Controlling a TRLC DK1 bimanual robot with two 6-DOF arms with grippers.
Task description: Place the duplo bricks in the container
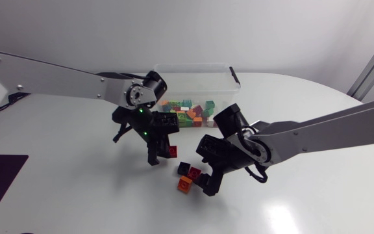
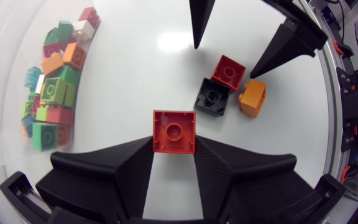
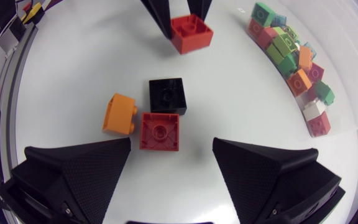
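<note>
Spreading across the head view, the white tabletop [image 1: 70, 195] is carrying everything and is throwing back a pale glare beside the right arm [image 1: 330, 127]. The left arm [image 1: 57, 81] is coming in from its side, and the two arms are meeting near the middle, just in front of the container [image 1: 193, 65]. This clear box is standing at the far side of the tabletop, and a heap of bricks [image 1: 188, 112] in green, orange, red and white is lying inside it.

The left gripper [image 2: 174, 144] is pointing down at the tabletop, just in front of the container. Its fingers are clenching narrowly on the held red brick [image 2: 174, 132], pressing on it from two sides with its hollow underside facing up. I cannot tell whether that brick is resting on the tabletop or hanging just above it.

The right gripper [image 3: 173, 177] is hanging close by with its fingers spread wide and touching nothing. Just ahead of the gap between them three bricks are lying bunched together on the bare tabletop: the black brick [image 3: 167, 96], farthest from the fingers, the loose red brick [image 3: 160, 131], lying edge to edge with it, and the orange brick [image 3: 120, 113], just beside both. These three are sitting outside the container, between the two grippers.
</note>
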